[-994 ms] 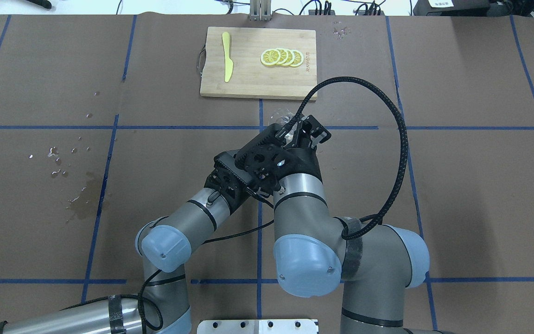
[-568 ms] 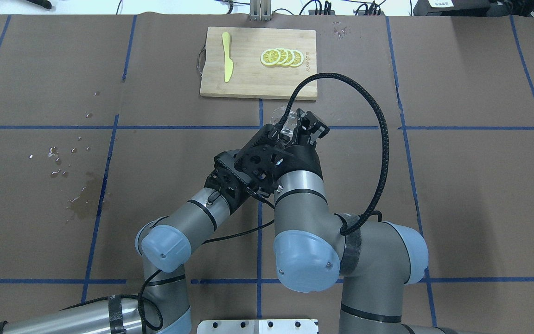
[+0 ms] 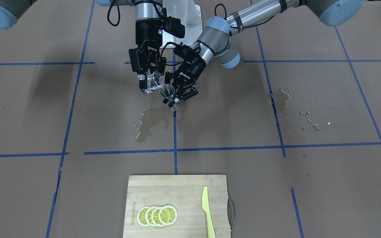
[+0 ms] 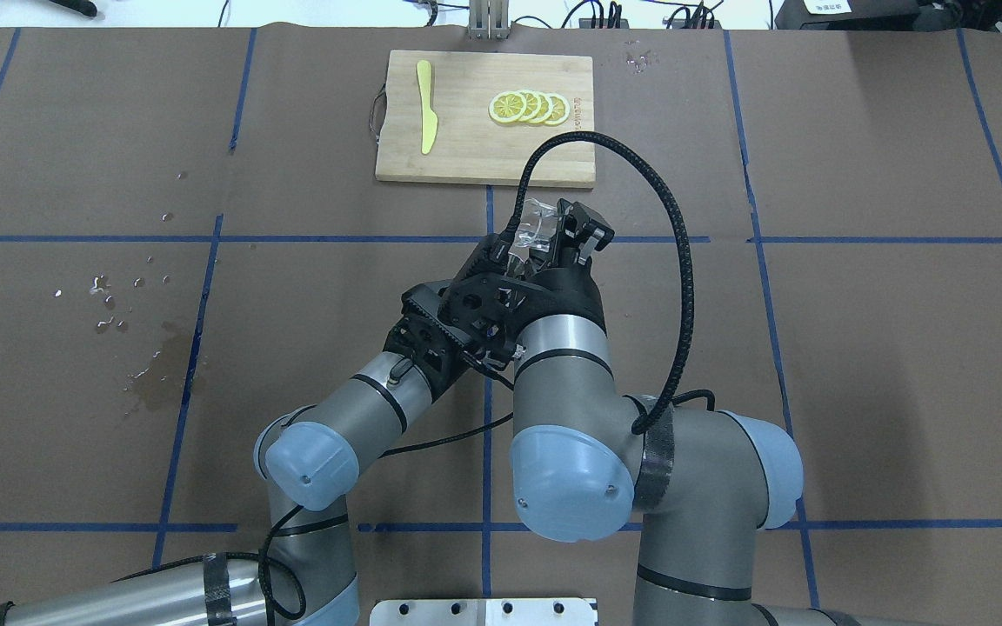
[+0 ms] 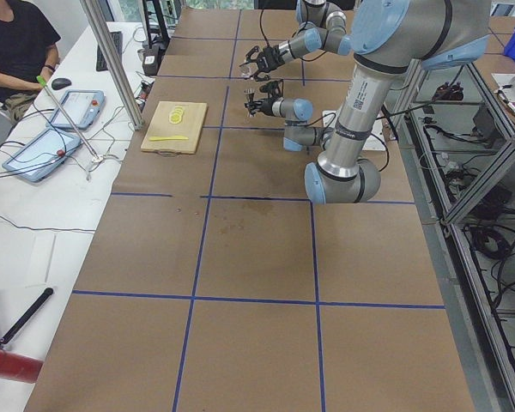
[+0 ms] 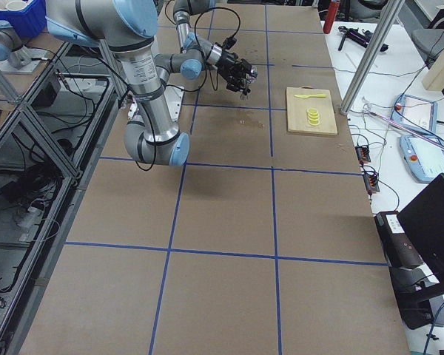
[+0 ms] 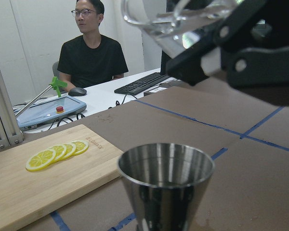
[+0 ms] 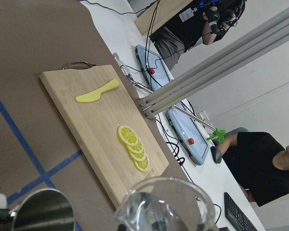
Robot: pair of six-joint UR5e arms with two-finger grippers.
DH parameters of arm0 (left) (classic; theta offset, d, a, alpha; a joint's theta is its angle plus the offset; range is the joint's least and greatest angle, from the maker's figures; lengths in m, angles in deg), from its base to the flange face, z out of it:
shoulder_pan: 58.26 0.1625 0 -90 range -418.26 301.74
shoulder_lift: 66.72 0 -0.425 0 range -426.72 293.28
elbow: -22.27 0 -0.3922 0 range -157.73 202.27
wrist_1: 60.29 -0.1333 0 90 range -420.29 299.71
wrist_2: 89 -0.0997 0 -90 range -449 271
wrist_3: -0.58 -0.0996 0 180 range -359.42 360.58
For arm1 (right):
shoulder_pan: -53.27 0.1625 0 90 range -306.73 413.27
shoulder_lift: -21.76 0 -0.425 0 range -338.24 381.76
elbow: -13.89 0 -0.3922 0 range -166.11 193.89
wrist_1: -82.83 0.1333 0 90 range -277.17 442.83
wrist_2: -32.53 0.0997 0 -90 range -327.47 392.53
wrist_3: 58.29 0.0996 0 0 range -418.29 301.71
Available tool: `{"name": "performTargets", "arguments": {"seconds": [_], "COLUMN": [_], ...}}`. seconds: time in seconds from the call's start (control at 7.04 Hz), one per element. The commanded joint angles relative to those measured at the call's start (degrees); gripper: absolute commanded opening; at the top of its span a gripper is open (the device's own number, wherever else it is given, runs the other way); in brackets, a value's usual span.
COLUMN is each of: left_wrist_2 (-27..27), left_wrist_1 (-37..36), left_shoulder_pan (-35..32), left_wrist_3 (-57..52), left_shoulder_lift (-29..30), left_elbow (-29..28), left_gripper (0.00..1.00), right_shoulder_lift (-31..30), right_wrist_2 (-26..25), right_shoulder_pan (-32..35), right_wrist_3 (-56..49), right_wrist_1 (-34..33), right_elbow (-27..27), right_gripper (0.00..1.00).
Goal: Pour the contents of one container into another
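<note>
- The right arm reaches to mid-worktop, and its jaws are closed on the glass cup, one finger on each side of the clear wall.
- The glass cup is held off the worktop and tipped, its mouth leaning toward the jigger. From the left wrist it sits above and beyond the jigger's open top.
- Some clear liquid seems to sit inside the cup in the right wrist view. Whether any is running out, I cannot tell.
- The left arm comes in low beside the right one. Its jaws are clamped on the jigger around the narrow waist, and the jigger stands upright with its wide cone facing up.
- Cup rim and jigger mouth are clearly apart — the rim is well above the mouth.
- A wet patch darkens the brown cover just in front of the jigger. Scattered droplets lie well apart, on the robot's left side.
- At the far edge lies a wooden cutting board, carrying a row of overlapping lemon slices and a yellow knife.
- A person in a black shirt sits beyond the worktop.
</note>
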Motion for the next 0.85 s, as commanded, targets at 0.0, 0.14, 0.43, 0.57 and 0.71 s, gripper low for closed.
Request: {"name": "performTargets", "arguments": {"seconds": [0.0, 0.14, 0.43, 0.57, 0.71], "left_wrist_2": [0.00, 0.00, -0.09, -0.09, -0.09], "left_wrist_1": [0.00, 0.00, 0.00, 0.00, 0.00], "left_shoulder_pan": [0.00, 0.00, 0.09, 0.18, 0.18], "left_wrist_3": [0.00, 0.00, 0.00, 0.00, 0.00], "left_shoulder_lift": [0.00, 0.00, 0.00, 0.00, 0.00], "left_elbow": [0.06, 0.06, 0.06, 0.06, 0.15], "left_gripper": [0.00, 0.00, 0.00, 0.00, 0.00], "right_shoulder_lift": [0.50, 0.42, 0.85, 1.64, 2.26], "right_wrist_2": [0.00, 0.00, -1.05, -1.14, -1.23], "right_shoulder_pan": [0.02, 0.02, 0.02, 0.02, 0.02], "right_wrist_3": [-3.91, -4.28, -7.18, -7.71, -8.32], "right_wrist_1": [-0.07, -0.07, -0.68, -2.34, -3.57], "right_elbow": [0.03, -0.06, -0.06, -0.06, -0.06], "right_gripper": [0.00, 0.00, 0.00, 0.00, 0.00]}}
